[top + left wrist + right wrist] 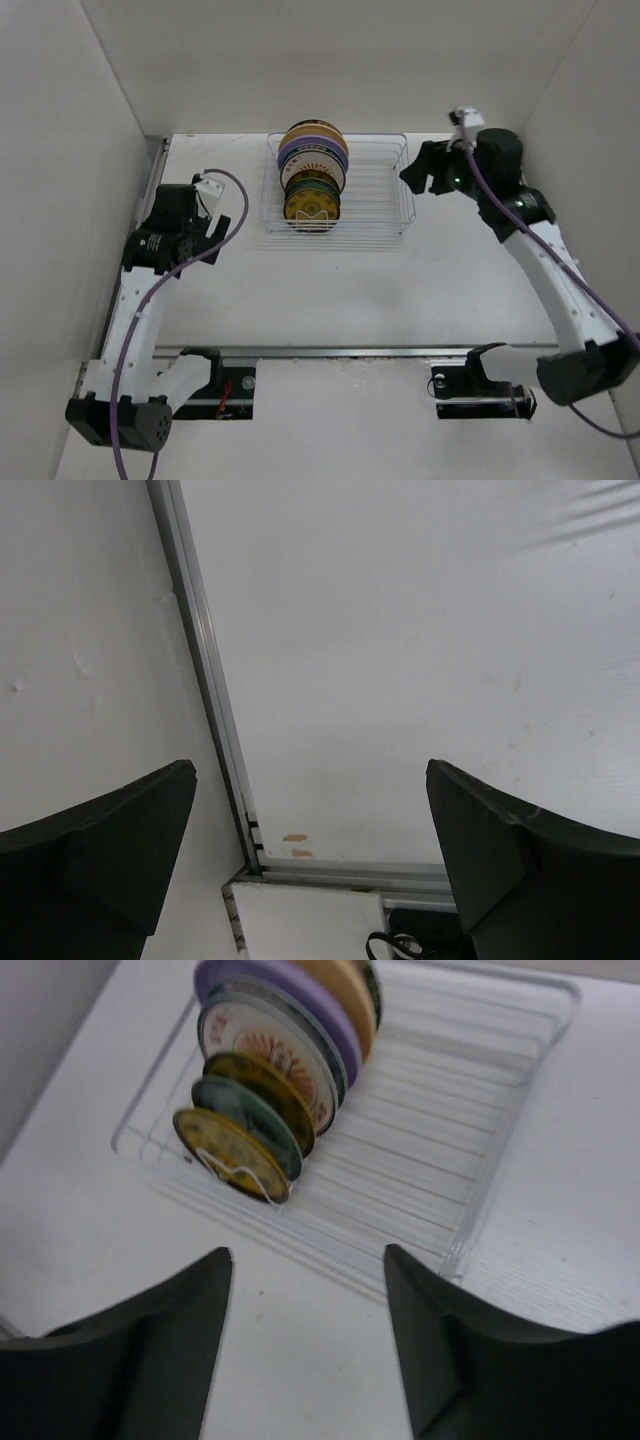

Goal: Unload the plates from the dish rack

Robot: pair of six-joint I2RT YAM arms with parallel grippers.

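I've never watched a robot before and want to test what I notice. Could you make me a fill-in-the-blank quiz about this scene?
1. The round coloured plates stand on ___ in the rectangular silver-white wire dish rack.
2. Seen from above, the plates crowd the rack's ___ half.
3. Both arms' jaws are ___, gripping nothing.
Missing words: edge; left; open.

Plates (313, 172) upright in dish rack's (385, 190) left half (table's far middle)
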